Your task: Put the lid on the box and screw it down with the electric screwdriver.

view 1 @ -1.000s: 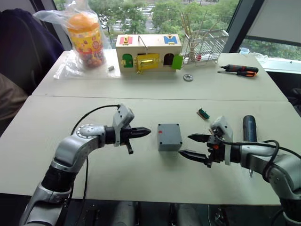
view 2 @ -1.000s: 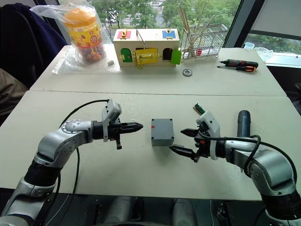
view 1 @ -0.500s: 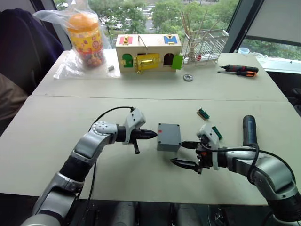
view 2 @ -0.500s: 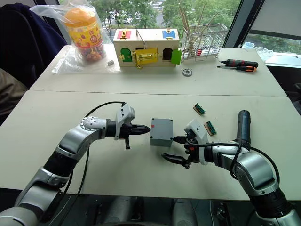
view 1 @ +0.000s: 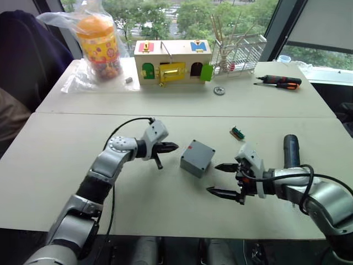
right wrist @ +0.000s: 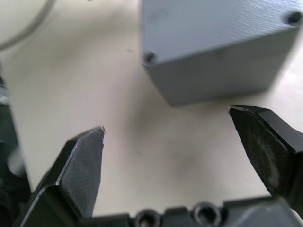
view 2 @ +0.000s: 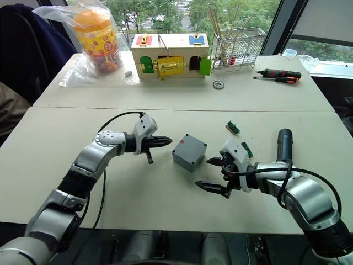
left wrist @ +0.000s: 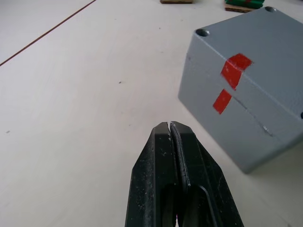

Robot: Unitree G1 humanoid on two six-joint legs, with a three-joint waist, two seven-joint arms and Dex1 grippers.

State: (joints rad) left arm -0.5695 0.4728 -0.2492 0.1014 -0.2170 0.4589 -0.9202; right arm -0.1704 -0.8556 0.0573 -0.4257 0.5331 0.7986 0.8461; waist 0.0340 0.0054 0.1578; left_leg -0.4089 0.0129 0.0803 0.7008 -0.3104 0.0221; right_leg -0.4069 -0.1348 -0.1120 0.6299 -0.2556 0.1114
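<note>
The grey box (view 1: pixel 194 162) sits mid-table, turned diagonally. The lid (view 1: pixel 199 151) rests on top of it, with corner screw holes and red tape marks across the seam (left wrist: pixel 221 100). My left gripper (view 1: pixel 174 147) is shut and empty, its tip pointing at the box's left side a short gap away. To the right of the box my right gripper (view 1: pixel 212 179) stands open, fingers spread near the box's front corner without touching it. The dark electric screwdriver (view 1: pixel 291 150) lies on the table at the right, beyond my right forearm.
At the back stand a wooden box with coloured doors (view 1: pixel 172 61), a bagged orange jar (view 1: pixel 99 41) and a wire rack (view 1: pixel 238 49). A black-and-orange hand screwdriver (view 1: pixel 278 82), a small metal ring (view 1: pixel 219 90) and a green part (view 1: pixel 238 132) lie on the table.
The box has turned from square-on to diagonal. My left gripper's tip has come down and is a short gap off the box's side. The right gripper has shifted slightly right, still open.
</note>
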